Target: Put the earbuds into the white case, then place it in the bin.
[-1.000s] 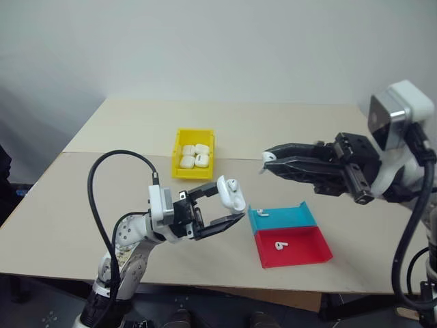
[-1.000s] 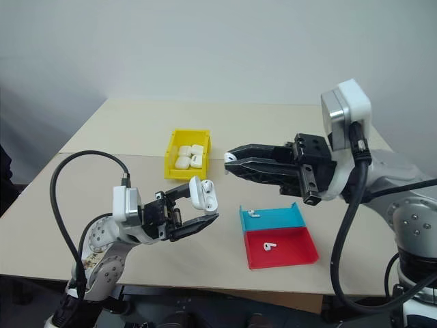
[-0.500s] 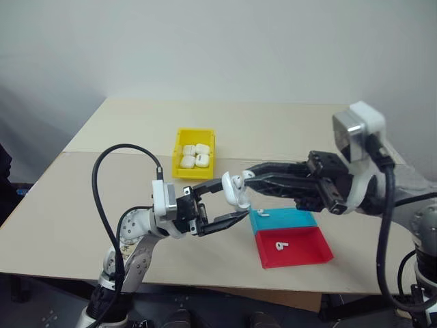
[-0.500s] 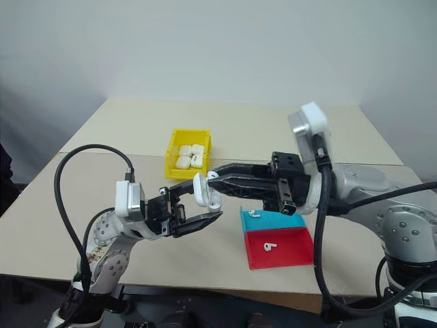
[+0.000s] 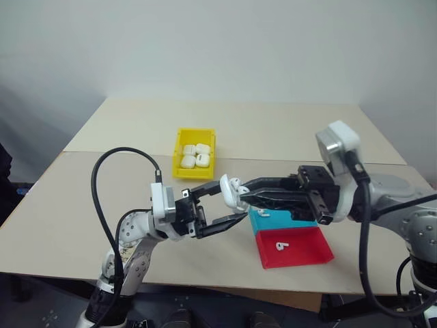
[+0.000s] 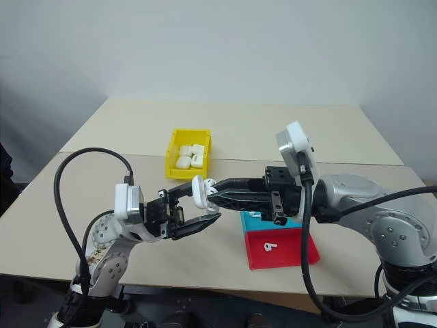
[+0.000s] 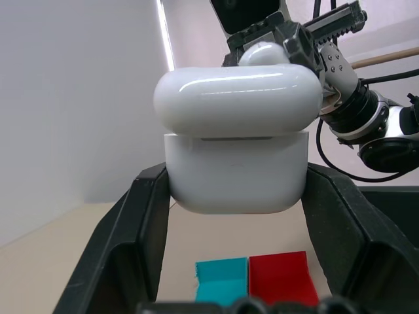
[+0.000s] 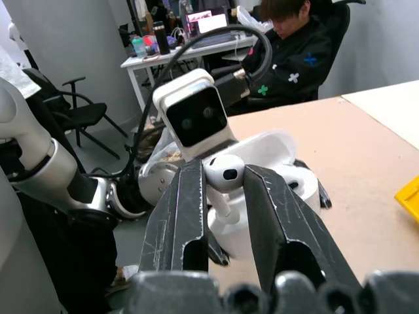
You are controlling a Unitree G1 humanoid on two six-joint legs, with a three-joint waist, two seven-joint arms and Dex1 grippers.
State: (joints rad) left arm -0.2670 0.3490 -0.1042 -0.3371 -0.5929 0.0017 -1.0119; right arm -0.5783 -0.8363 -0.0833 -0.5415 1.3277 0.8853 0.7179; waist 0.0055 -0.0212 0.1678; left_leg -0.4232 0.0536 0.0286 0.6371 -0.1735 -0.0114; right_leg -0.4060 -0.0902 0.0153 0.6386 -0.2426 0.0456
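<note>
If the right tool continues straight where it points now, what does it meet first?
Most likely the open white case held in the left tool; the right tool, pinching an earbud, already points at it closely.

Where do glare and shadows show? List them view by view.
Left wrist view: a highlight streaks the lid of the glossy white rounded earbud case; a bright strip glares behind. Left eye view: soft, even light on the beige tabletop, no hard shadows.

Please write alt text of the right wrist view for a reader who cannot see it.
The right gripper holds a white earbud between its black fingers, just above the open white case held by the left gripper. A seated person is behind.
</note>
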